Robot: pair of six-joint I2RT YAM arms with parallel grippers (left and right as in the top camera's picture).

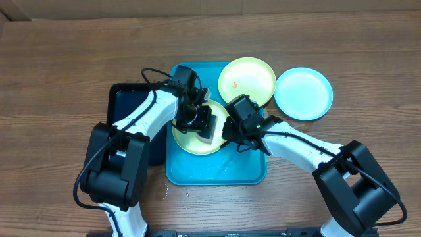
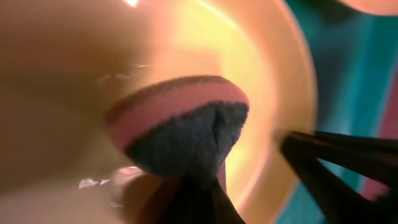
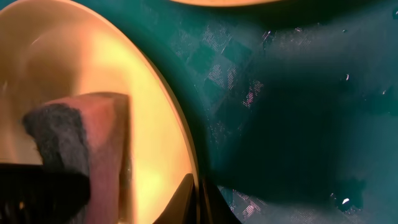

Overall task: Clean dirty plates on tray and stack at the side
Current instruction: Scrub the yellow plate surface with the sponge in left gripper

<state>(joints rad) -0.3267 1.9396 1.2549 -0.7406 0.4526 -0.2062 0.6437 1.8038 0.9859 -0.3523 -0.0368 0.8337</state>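
A lime-green plate (image 1: pixel 187 141) lies on the turquoise tray (image 1: pixel 217 172). My left gripper (image 1: pixel 205 125) is shut on a pink sponge (image 2: pixel 180 121) with a dark grey scouring face, pressed onto that plate (image 2: pixel 280 87). My right gripper (image 3: pixel 198 199) is shut on the plate's right rim (image 3: pixel 180 124), one finger on each side of it. In the right wrist view the sponge (image 3: pixel 93 143) sits inside the plate. A second lime-green plate (image 1: pixel 247 80) with a small orange smear overlaps the tray's far right corner. A light blue plate (image 1: pixel 303 93) rests on the table to the right.
A dark navy tray (image 1: pixel 128 105) lies left of the turquoise tray, under my left arm. Water drops and wet patches glisten on the turquoise tray floor (image 3: pixel 298 93). The wooden table (image 1: pixel 52 85) surrounds both trays.
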